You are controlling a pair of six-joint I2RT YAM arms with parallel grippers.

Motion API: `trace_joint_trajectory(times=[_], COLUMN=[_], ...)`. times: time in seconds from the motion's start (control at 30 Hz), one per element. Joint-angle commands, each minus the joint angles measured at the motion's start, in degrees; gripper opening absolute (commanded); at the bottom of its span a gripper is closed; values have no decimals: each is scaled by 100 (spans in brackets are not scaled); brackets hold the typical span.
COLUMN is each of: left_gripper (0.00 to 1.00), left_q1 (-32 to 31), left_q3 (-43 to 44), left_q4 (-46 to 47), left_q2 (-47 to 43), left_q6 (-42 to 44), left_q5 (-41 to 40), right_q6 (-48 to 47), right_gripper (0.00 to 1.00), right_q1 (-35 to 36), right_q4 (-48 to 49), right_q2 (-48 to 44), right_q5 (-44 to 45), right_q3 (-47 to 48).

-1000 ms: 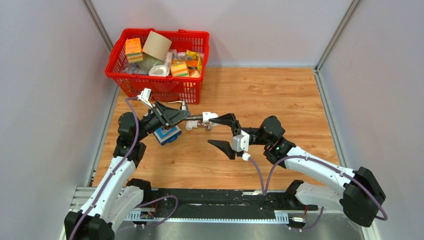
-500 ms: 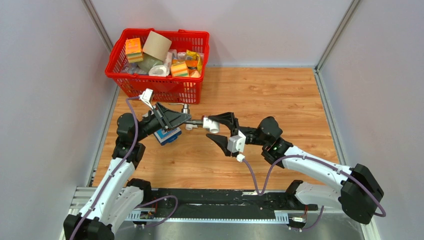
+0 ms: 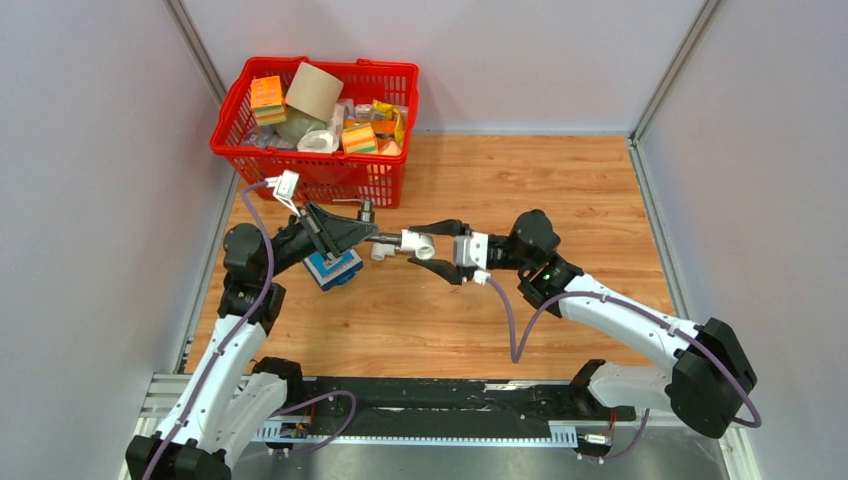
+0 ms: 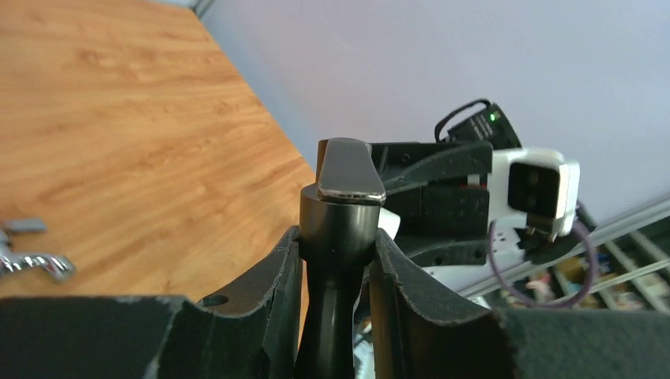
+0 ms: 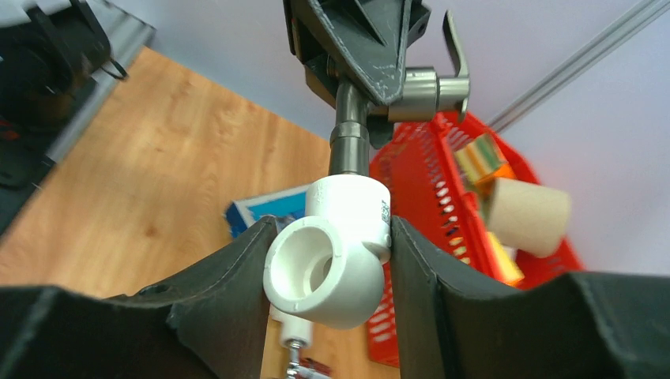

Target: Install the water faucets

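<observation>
Faucet (image 4: pixel 340 213) is gripped, half hidden, by left jaws; right jaws clamp white elbow (image 5: pixel 336 253)

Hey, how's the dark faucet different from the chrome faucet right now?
The dark faucet is matte grey; the chrome faucet is shiny. The dark faucet is up in the air, clamped in the left gripper, while the chrome faucet lies on the table, untouched. The dark faucet's white elbow sits between the fingers of the right gripper. Both are metal taps.
</observation>
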Motion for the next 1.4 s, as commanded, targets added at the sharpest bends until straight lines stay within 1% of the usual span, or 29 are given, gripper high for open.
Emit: trace_joint_trajectory(times=[0.0,0.1,0.13,0.23,0.3,0.37,0.43,0.5,0.57,0.6,0.63,0.73,0.77,0.8,0.83,0.87,0.9,0.93,1.0,1.03,1.1,1.17,1.23,1.3,1.33,1.37], left_gripper=[0,0,0,0,0,0,0,0,0,0,0,0,0,0,0,0,0,0,0,0,0,0,0,0,0,0], left_q1=[-60,-60,-68,-68,-68,-68,-77,-77,-68,-68,-68,-68,-68,-68,-68,-68,-68,-68,-68,-68,-68,-68,-68,-68,-68,-68], left_q3=[365,164,84,-206,-347,-514,-681,-795,-944,-988,-1059,-1147,-1225,-1278,-1340,-1349,-1323,-1323,-1253,-1226,-1200,-1183,-1104,-998,-937,-893], left_q4=[798,1475,1868,2574,2996,3470,3945,4121,4122,4105,4009,3535,3429,3393,3228,3069,2807,2700,2174,2110,1978,1820,1461,1179,969,906], left_q2=[-147,-270,-296,-323,-297,-279,-288,-297,-314,-323,-332,-393,-402,-463,-498,-603,-648,-735,-893,-990,-1113,-1175,-1176,-1106,-1079,-1027], left_q6=[1323,1730,1887,2116,2266,2284,2232,2126,2073,2029,1942,1757,1670,1469,1362,1239,1195,1081,940,887,676,404,149,-97,-298,-431], left_q5=[669,871,898,1091,1249,1364,1390,1399,1233,1162,1014,627,399,275,-13,-138,-287,-375,-648,-805,-1113,-1420,-1701,-1826,-1896,-1906], right_q6=[2323,3905,4241,5577,6464,7326,7863,8024,7884,7727,7499,6682,6279,5901,5627,5294,5012,4748,4343,4115,3798,3421,2981,2507,2226,1806], right_gripper=[1,2,3,7,6,6,7,14,25,27,29,43,48,50,50,50,53,57,65,69,72,75,80,85,90,100], right_q1=[-196,-442,-495,-610,-689,-812,-996,-1110,-1216,-1269,-1304,-1375,-1375,-1375,-1375,-1366,-1366,-1366,-1348,-1348,-1313,-1243,-1059,-717,-489,-226], right_q4=[-123,-754,-922,-662,-301,-177,-124,-150,-211,-307,-439,-668,-747,-843,-958,-1028,-1038,-986,-714,-573,-301,6,218,412,482,483], right_q2=[409,980,1173,1666,1904,2263,2458,2502,2433,2380,2310,1889,1722,1538,1370,1169,993,791,439,281,43,-142,-300,-467,-555,-626], right_q5=[-909,-1251,-1392,-1849,-1868,-1929,-1912,-1789,-1587,-1456,-1333,-894,-718,-490,-201,98,310,477,742,821,857,709,532,506,540,645], right_q3=[840,1613,1876,2221,2274,2414,2433,2389,2310,2283,2274,2143,2082,2003,1915,1810,1695,1529,1204,1019,755,509,263,25,-98,-212])
